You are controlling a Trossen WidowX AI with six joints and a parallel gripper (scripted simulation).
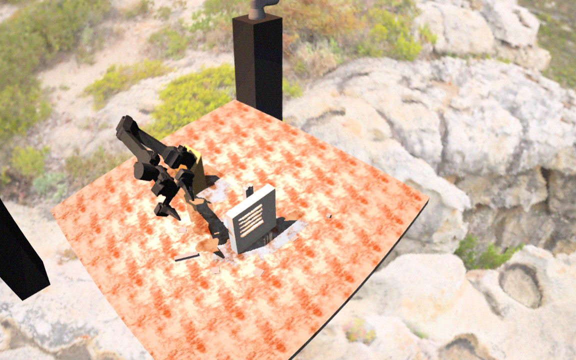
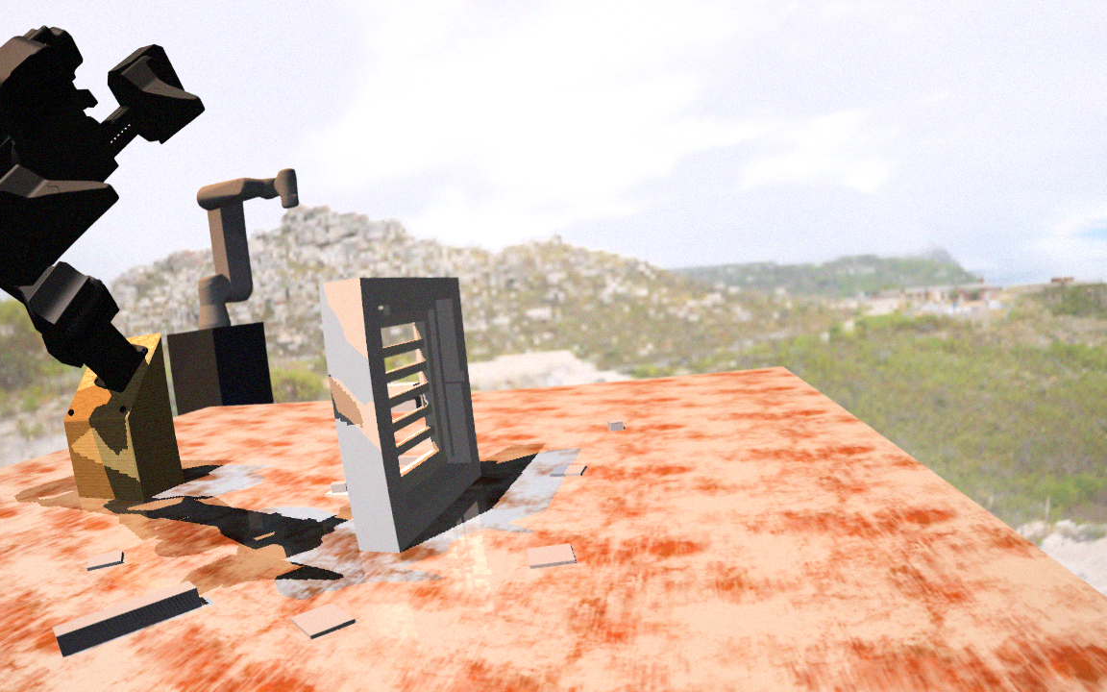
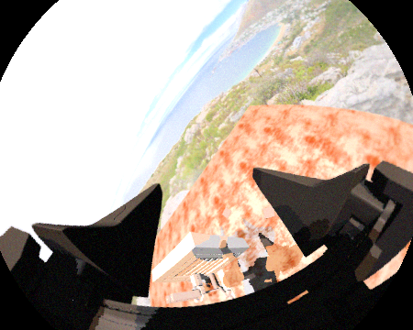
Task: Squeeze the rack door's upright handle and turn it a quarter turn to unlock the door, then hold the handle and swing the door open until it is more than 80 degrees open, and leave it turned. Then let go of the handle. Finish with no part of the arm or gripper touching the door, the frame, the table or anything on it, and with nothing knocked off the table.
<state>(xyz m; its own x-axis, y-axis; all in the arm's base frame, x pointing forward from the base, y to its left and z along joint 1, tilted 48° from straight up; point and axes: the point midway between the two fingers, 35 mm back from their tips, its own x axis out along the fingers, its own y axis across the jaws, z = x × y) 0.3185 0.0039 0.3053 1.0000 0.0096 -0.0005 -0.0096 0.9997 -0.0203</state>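
Note:
The rack frame (image 1: 270, 208) (image 2: 344, 309) (image 3: 176, 254) stands upright on the table (image 1: 348, 250) (image 2: 799, 584). Its slatted door (image 2: 403, 372) (image 3: 195, 268) appears to lie flush in the frame, though the dark side makes its angle hard to judge. The handle (image 1: 249, 191) (image 3: 184, 296) is on the arm's side of the door. It looks upright, but is small and partly hidden. My gripper (image 1: 185, 209) (image 2: 158, 150) (image 3: 208, 180) is wide open and empty. It hangs in the air above the table on the handle's side, well apart from the door and handle.
A yellow-brown block (image 1: 198, 174) (image 2: 158, 430) stands under the arm's base. A dark bar (image 1: 186, 257) (image 2: 132, 617), several thin tiles and a small cube (image 1: 328, 216) (image 2: 616, 425) lie around the rack. A second arm (image 2: 231, 245) stands on a black pedestal (image 1: 258, 62) (image 2: 217, 370) beyond the table.

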